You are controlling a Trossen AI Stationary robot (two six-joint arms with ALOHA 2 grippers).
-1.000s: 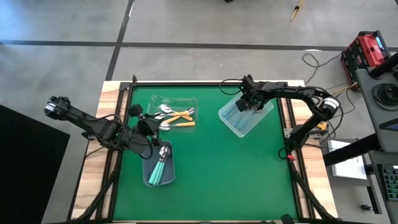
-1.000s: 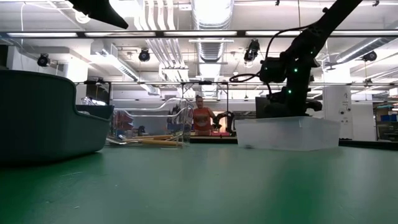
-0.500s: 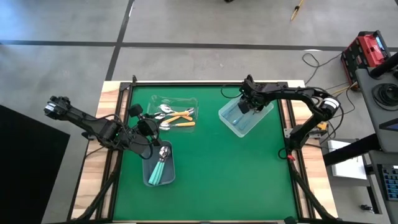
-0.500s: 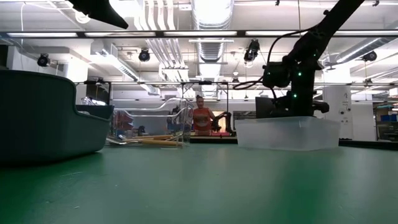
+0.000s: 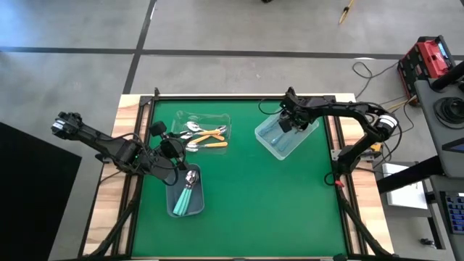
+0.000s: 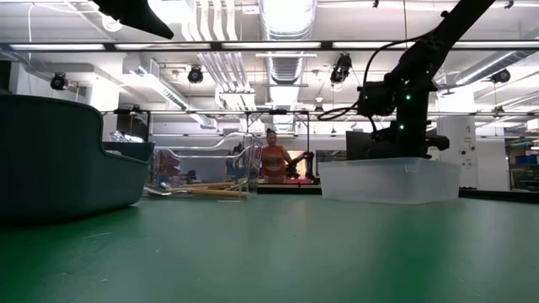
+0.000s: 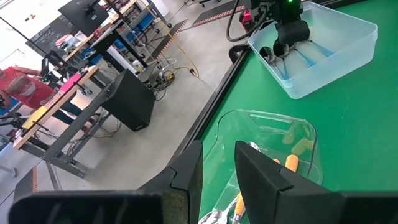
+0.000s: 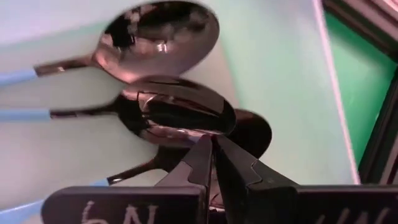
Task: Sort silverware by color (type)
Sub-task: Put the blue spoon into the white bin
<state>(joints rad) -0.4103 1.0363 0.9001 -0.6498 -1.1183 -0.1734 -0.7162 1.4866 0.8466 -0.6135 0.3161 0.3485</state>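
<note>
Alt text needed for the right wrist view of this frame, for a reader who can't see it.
The right end effector, its fingers nearly together, sits just above three blue-handled spoons lying side by side on the pale floor of a clear bin, shiny bowls overlapping. Green table shows past the bin's wall.

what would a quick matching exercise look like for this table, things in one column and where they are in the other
Things:
1. orange spoons
2. teal spoons
3. right pincer
4. left pincer

Places:
A. in the grey bin near the table's front left
B. down inside the clear bin at the back right
C. in the clear tray at the back left
D. between the clear tray and the grey bin

Pairs: 1-C, 2-A, 3-B, 4-D
</note>
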